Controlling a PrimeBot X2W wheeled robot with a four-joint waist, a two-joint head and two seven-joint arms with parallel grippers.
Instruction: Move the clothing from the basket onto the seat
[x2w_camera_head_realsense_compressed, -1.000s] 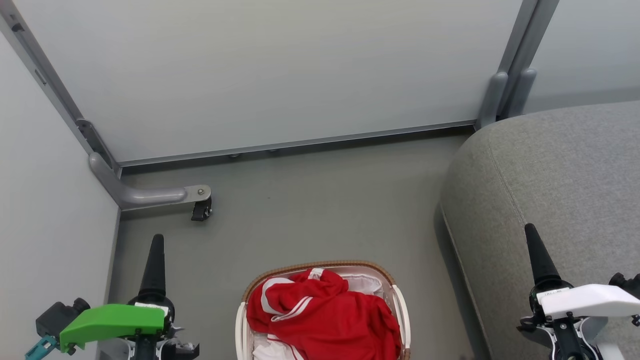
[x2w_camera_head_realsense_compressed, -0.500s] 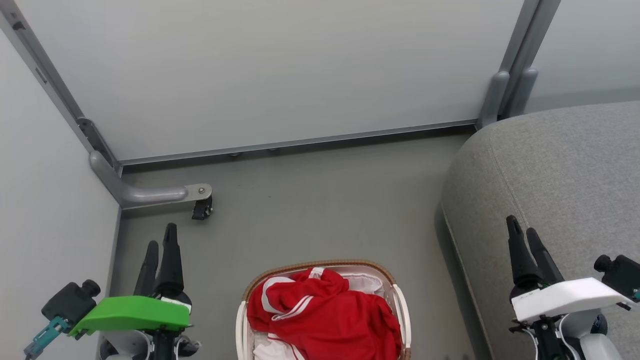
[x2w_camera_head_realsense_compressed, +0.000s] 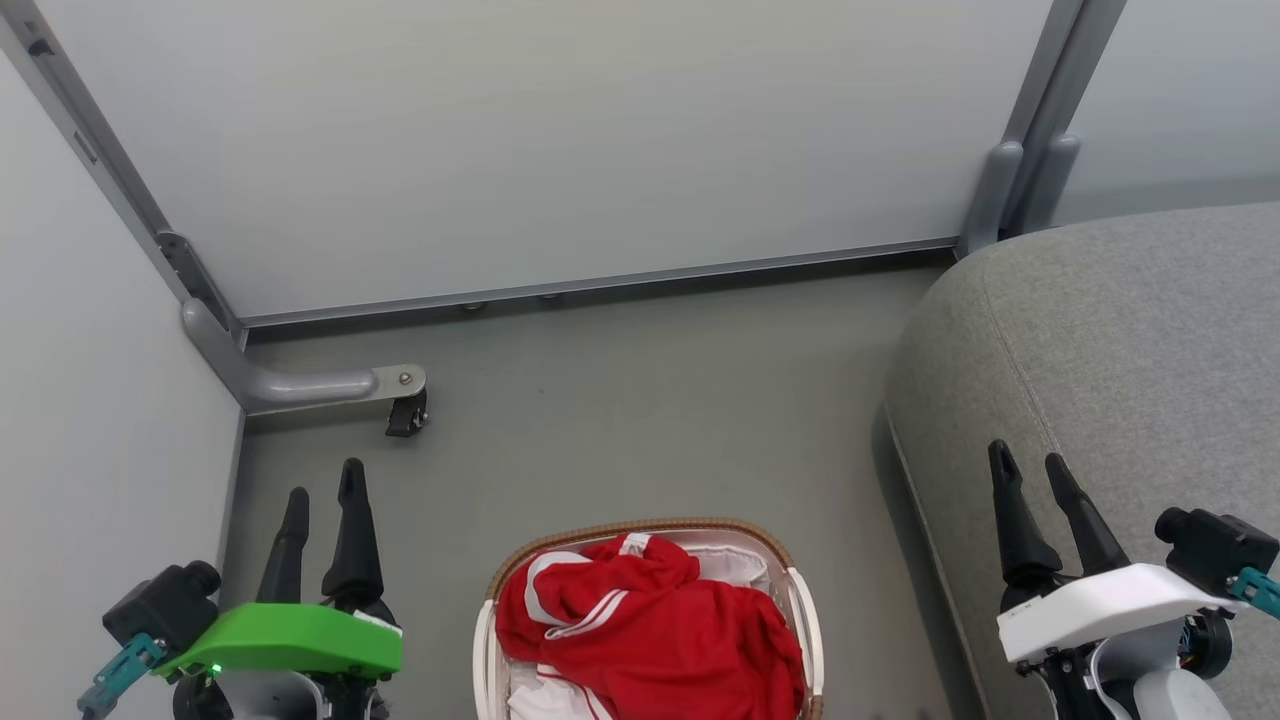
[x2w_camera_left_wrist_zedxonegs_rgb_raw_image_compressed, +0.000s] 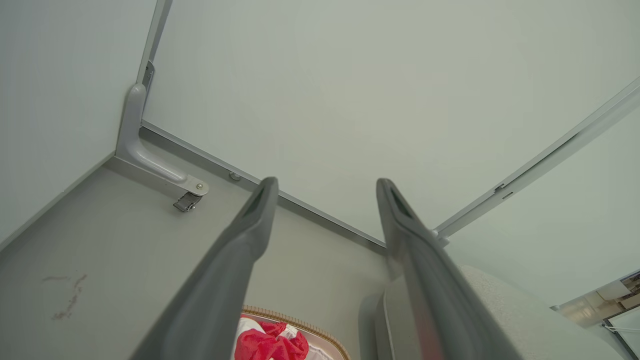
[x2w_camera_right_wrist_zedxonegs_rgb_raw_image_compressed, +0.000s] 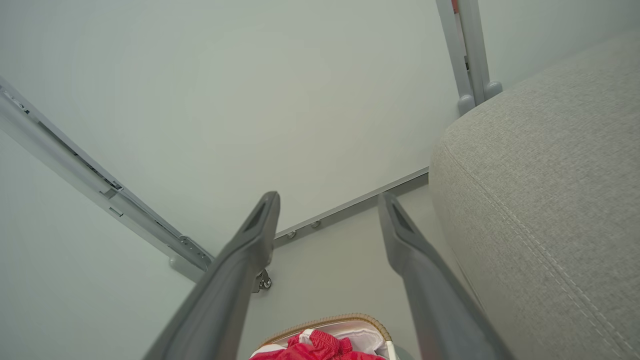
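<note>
The floor (x2w_camera_head_realsense_compressed: 640, 400) is smooth and dull grey-green, closed in by pale partition panels (x2w_camera_head_realsense_compressed: 560, 140) in grey metal frames. At the left corner a curved grey foot (x2w_camera_head_realsense_compressed: 300, 385) reaches out over the floor and ends in a small black caster (x2w_camera_head_realsense_compressed: 405, 415). The left wrist view shows a faint reddish scuff (x2w_camera_left_wrist_zedxonegs_rgb_raw_image_compressed: 65, 295) on the floor.

The seat (x2w_camera_head_realsense_compressed: 1120, 350) fills the right side of the head view, its rounded corner close to the far panel's post and a stitched seam running down its top. The basket (x2w_camera_head_realsense_compressed: 640, 527) stands on the floor at the bottom middle, just left of the seat and apart from it. Its curved brown-rimmed end faces the far panel, and its sides run down out of the picture, so its long axis cannot be told for sure. The clothing (x2w_camera_head_realsense_compressed: 650, 630) lies in it as 1 crumpled red heap, white stripes slanting across it, with white liner (x2w_camera_head_realsense_compressed: 735, 565) showing at the far right.

The left gripper (x2w_camera_head_realsense_compressed: 323, 480) hangs over the floor left of the basket, its 2 fingers spread wide and holding nothing. The right gripper (x2w_camera_head_realsense_compressed: 1026, 455) hangs over the seat's near edge, likewise spread and holding nothing.
</note>
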